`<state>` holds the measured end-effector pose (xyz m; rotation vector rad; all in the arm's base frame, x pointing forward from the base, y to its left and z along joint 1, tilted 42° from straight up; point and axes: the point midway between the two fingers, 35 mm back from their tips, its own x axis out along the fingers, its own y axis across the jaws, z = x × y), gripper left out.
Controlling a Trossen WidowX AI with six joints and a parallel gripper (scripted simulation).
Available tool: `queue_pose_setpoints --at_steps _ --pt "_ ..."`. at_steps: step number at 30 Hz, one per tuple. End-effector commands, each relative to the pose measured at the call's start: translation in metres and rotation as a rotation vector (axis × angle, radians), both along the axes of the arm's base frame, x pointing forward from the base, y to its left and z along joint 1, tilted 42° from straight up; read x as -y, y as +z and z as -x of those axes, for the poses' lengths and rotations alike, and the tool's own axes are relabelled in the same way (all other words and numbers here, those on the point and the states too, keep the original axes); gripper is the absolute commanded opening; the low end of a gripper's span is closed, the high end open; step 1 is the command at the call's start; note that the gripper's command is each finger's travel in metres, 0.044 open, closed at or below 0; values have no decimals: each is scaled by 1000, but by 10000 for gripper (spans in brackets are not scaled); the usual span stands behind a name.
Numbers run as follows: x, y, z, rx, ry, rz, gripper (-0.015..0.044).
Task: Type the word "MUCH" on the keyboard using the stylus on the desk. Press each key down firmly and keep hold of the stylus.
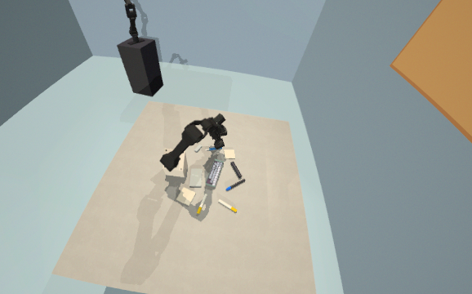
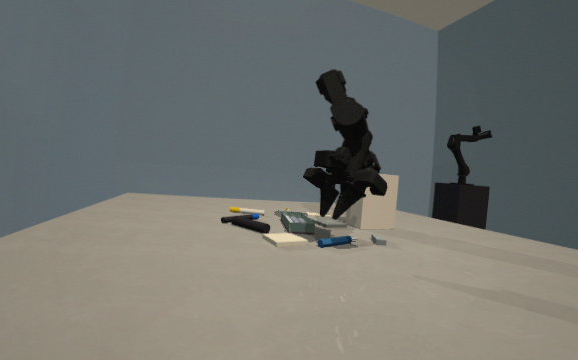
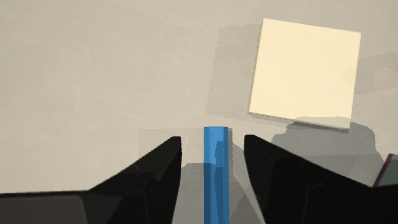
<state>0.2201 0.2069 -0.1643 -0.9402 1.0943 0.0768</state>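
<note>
The black parallel-jaw gripper (image 1: 219, 149) (image 2: 330, 217) (image 3: 212, 144) is partly open and empty, positioned above the blue cylindrical stylus (image 1: 215, 149) (image 2: 335, 241) (image 3: 216, 175), which lies on the beige desk (image 1: 260, 237) (image 2: 219, 300) (image 3: 75, 100) directly beneath its fingers.

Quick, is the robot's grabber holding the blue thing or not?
Gripper: open, holding nothing; the blue stylus lies on the desk below it.

1 blue stylus (image 1: 212, 149) (image 2: 335, 241) (image 3: 216, 175) lies flat on the worktop, its tip maybe pale. Near it, 1 green-gray keyboard (image 1: 215, 174) (image 2: 297, 223) (image 3: 391, 172) with pale keys lies flat.
</note>
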Motion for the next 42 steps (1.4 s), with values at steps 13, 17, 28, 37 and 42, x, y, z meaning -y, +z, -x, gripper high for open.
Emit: queue_pose_setpoints --at_steps 13,17,28,37,42 --pt "10 -5 11 -495 -478 358 150" --pt "11 10 15 -582 -601 447 150" --pt "12 12 15 -586 -607 452 150" --pt "13 11 15 -586 -607 452 150" --pt "15 9 15 -586 -607 452 150"
